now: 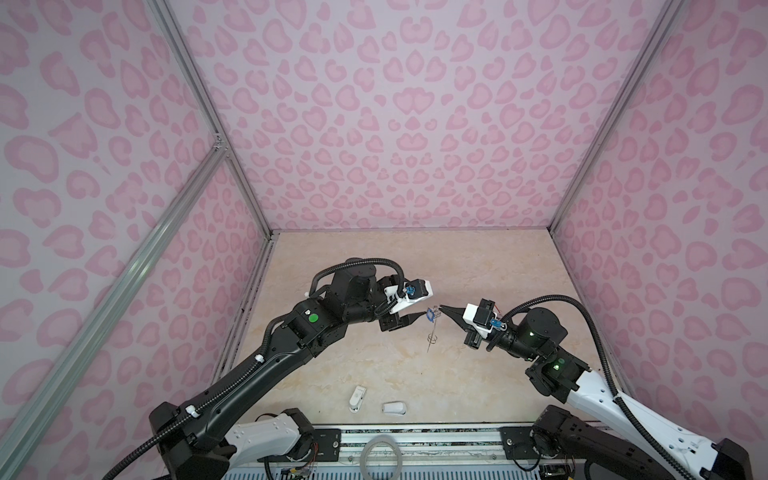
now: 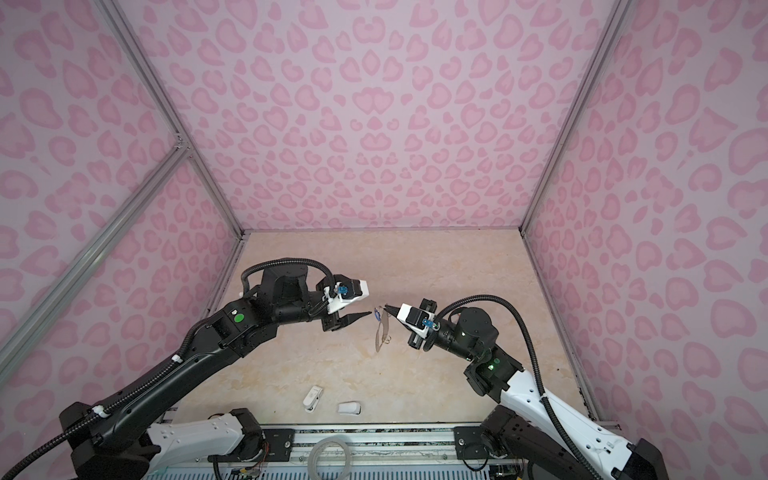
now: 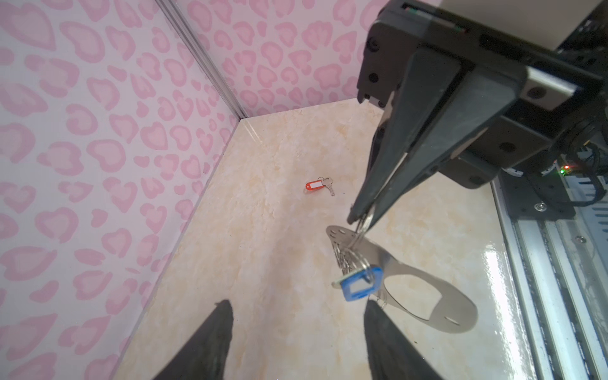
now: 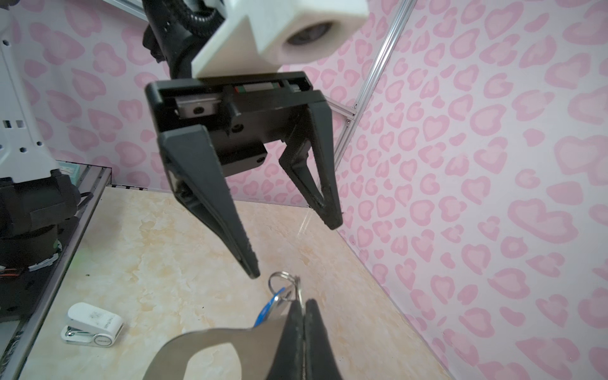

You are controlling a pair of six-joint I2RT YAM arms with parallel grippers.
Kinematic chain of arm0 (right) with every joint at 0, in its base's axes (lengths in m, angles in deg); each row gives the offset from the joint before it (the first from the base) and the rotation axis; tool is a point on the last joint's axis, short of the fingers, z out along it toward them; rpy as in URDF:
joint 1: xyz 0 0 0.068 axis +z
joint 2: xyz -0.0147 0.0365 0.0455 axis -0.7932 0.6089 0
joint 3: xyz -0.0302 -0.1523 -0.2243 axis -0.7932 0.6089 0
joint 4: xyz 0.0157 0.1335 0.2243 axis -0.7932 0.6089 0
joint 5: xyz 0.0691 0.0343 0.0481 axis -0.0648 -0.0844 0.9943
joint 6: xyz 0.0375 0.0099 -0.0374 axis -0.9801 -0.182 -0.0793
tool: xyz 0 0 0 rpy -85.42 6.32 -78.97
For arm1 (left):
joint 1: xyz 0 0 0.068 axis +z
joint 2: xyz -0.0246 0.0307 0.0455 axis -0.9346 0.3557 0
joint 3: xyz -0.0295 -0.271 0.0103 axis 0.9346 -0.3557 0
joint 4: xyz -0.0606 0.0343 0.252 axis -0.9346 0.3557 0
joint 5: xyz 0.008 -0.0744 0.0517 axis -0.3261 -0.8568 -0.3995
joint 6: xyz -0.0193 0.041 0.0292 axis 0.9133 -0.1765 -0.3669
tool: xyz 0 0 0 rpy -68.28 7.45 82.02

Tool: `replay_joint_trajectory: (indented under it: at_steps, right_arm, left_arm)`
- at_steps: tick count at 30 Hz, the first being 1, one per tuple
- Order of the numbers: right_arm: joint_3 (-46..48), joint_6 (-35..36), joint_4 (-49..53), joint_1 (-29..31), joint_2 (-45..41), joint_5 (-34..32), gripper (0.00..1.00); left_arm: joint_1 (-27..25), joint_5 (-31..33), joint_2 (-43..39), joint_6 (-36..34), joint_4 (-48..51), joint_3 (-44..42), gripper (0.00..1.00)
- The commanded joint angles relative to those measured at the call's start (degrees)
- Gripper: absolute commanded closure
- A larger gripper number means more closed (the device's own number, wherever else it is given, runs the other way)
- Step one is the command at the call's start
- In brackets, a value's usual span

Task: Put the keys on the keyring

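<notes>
The right gripper (image 4: 302,304) has its fingers pressed together, pinching the keyring (image 3: 460,307) at the edge that carries the wire split rings. The thin grey plate hangs down from that pinch and shows edge-on in a top view (image 1: 430,338). The blue key (image 3: 360,285) dangles from one of the split rings, just beside the pinch. The left gripper (image 4: 293,250) stands spread, holding nothing. Its fingertips (image 3: 223,307) flank the blue tag without touching it, one tip just short of the ring.

Both arms reach in from the front rail and bend at the elbow toward the middle of the table (image 1: 415,257). The two grippers are held above the table and point at each other, nearly tip to tip, in both top views.

The red-orange key (image 3: 318,186) lies flat on the table, well apart from the keyring, with bare surface all round it; only the left wrist view shows it. Two small white plastic pieces (image 1: 357,397) sit near the front edge, between the arm bases. A pale grey hoop (image 1: 380,457) lies on the rail in front. The far half of the table lies open up to the pink heart-print walls (image 1: 374,104).
</notes>
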Motion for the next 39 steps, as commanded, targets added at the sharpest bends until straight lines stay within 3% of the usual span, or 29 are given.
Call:
replay_joint_trajectory:
  at_steps: [1,9,14,19,25,29,39]
  right_arm:
    - [0.14,-0.87,-2.92,-0.04,-0.17,1.3,1.0]
    - [0.79,-1.53,-4.21,0.01,-0.66,2.4,1.0]
    - [1.33,-2.01,-5.02,-0.03,-1.4,2.29,1.0]
    - [1.68,-2.1,-5.38,0.01,-2.02,1.95,1.0]
    - [2.2,-2.28,-6.11,-0.07,-2.37,1.47,1.0]
    - [2.6,-2.43,-6.77,-0.04,-2.51,1.03,1.0]
    - [3.09,-3.94,-9.46,-0.12,-1.96,1.1,1.0]
  left_arm:
    - [1.0,-7.65,-0.92,5.6,-7.69,-2.48,0.39]
    - [3.79,-20.48,1.03,11.51,-12.25,-5.18,0.42]
    - [4.04,-25.56,2.63,12.3,-12.79,-5.46,0.55]
    - [4.02,-28.99,4.77,12.12,-11.36,-4.62,0.6]
    - [4.04,-31.97,6.23,11.59,-10.7,-3.46,0.78]
    - [4.05,-33.16,6.59,9.66,-9.84,-2.84,0.96]
    - [3.74,-32.99,8.17,4.73,-4.24,0.12,0.97]
